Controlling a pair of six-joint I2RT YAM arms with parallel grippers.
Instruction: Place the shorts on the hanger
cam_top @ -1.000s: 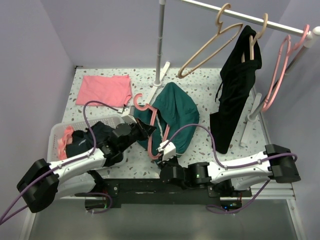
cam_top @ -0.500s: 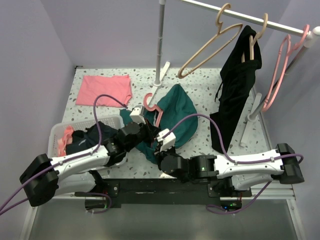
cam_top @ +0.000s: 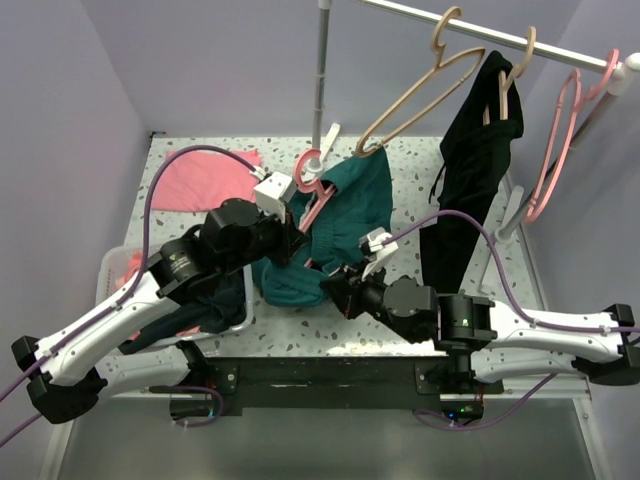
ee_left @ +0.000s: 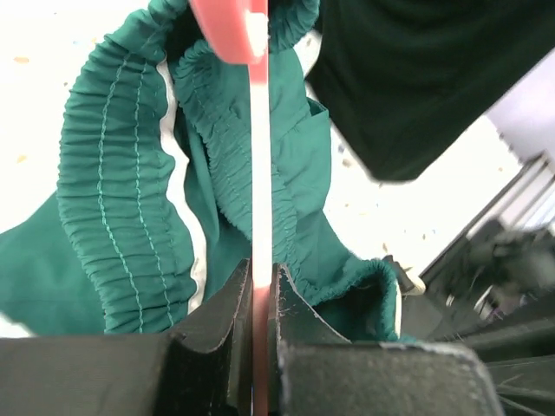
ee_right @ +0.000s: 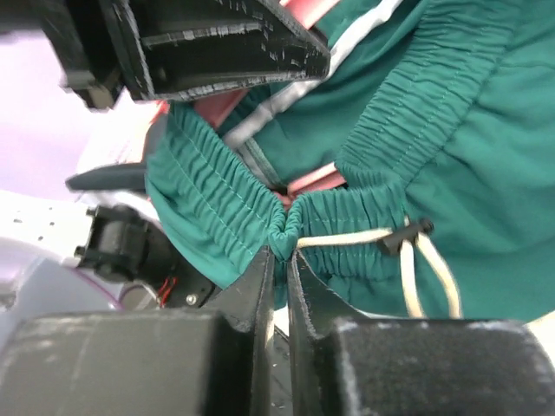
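The teal-green shorts (cam_top: pixel 345 210) hang lifted above the table, draped around the salmon-pink hanger (cam_top: pixel 312 175), whose hook points up. My left gripper (cam_top: pixel 296 238) is shut on the hanger's thin bar (ee_left: pixel 260 173), with the shorts' gathered waistband (ee_left: pixel 121 199) on both sides of it. My right gripper (cam_top: pixel 345 283) is shut on a fold of the shorts' waistband (ee_right: pixel 225 217), next to the cream drawstring (ee_right: pixel 364 236). A bit of the pink hanger (ee_right: pixel 308 180) shows inside the waistband.
A white basket (cam_top: pixel 112 270) with dark and pink clothes stands at the left. A flat pink cloth (cam_top: pixel 195 180) lies at the back left. A rail at the back right holds a tan hanger (cam_top: pixel 420 95), a black garment (cam_top: pixel 470 160) and a pink hanger (cam_top: pixel 555 150).
Both grippers have risen and moved toward the back, lifting the hanger and the shorts off the table. The shorts now hang up around the hanger instead of lying spread.
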